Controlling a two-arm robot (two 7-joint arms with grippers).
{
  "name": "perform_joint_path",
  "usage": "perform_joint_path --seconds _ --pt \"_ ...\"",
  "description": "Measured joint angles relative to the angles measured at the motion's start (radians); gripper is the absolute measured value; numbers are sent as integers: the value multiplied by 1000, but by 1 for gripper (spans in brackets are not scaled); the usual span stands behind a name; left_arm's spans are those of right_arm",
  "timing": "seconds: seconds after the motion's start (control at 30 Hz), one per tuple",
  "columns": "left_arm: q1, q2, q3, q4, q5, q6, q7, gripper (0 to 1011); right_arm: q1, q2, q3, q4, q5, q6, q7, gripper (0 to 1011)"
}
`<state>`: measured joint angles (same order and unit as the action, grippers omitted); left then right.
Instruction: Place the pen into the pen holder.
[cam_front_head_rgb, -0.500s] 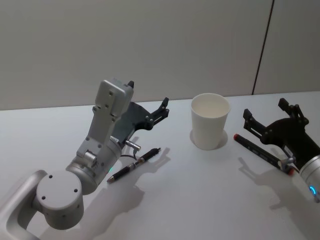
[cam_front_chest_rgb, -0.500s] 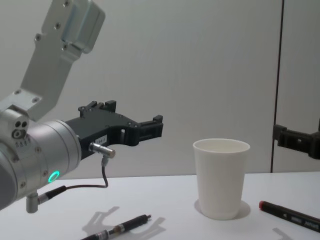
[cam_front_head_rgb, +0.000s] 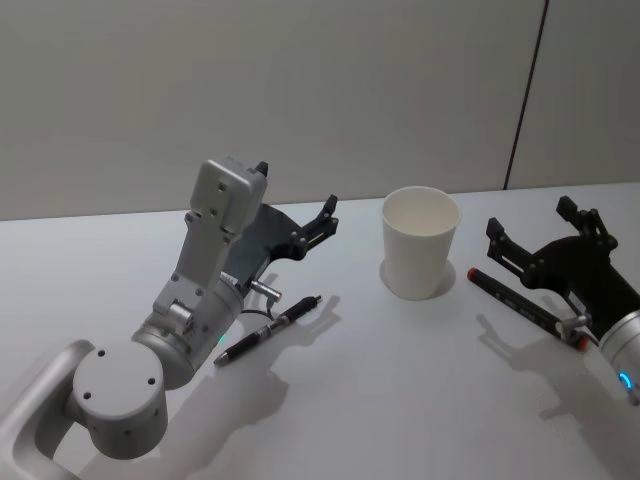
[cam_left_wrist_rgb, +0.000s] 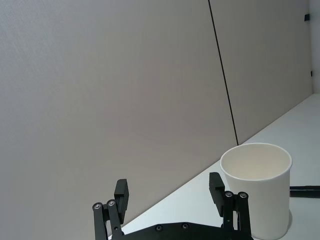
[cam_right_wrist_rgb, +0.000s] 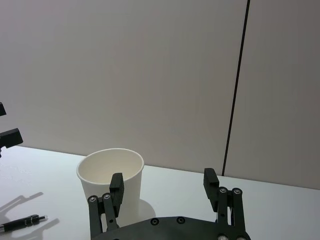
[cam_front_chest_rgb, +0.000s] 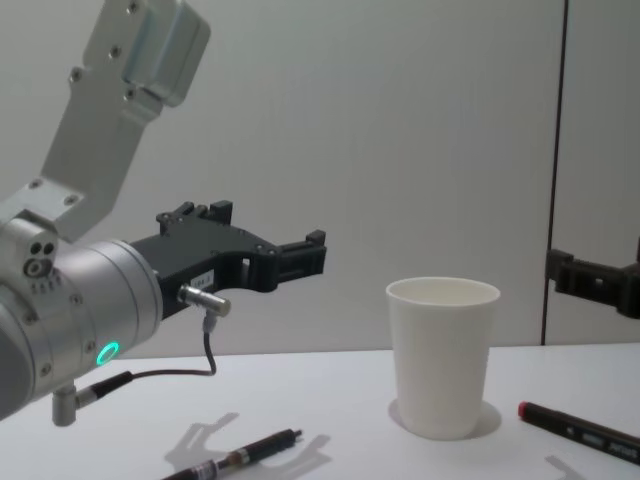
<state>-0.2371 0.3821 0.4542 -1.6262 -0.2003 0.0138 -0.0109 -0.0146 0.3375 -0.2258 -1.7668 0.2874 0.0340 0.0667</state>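
Nothing has visibly shifted in the last half second, so we judge the task not yet begun: no pen is lifted and none is in the cup. On the white counter (cam_front_head_rgb: 400, 400) both arms hold the same raised poses. The left pincer (cam_left_wrist_rgb: 169, 186) is spread wide and empty, aimed toward the wall and the cup. The right pincer (cam_right_wrist_rgb: 163, 179) is also wide open and empty, and it faces the cup from the other side. The pen holder, a white paper cup (cam_front_head_rgb: 420, 240), stands upright between them. A black marker with red ends (cam_front_head_rgb: 520, 305) lies flat just under the right pincer, near the cup's base. A slimmer black pen (cam_front_head_rgb: 268, 330) lies on the counter below the left pincer, apart from it and nearer us.
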Motion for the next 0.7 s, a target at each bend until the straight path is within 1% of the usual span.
perform_joint_path --seconds 0.7 --pt "0 0 0 0 0 0 0 1001 0 0 0 0 0 0 0 1001"
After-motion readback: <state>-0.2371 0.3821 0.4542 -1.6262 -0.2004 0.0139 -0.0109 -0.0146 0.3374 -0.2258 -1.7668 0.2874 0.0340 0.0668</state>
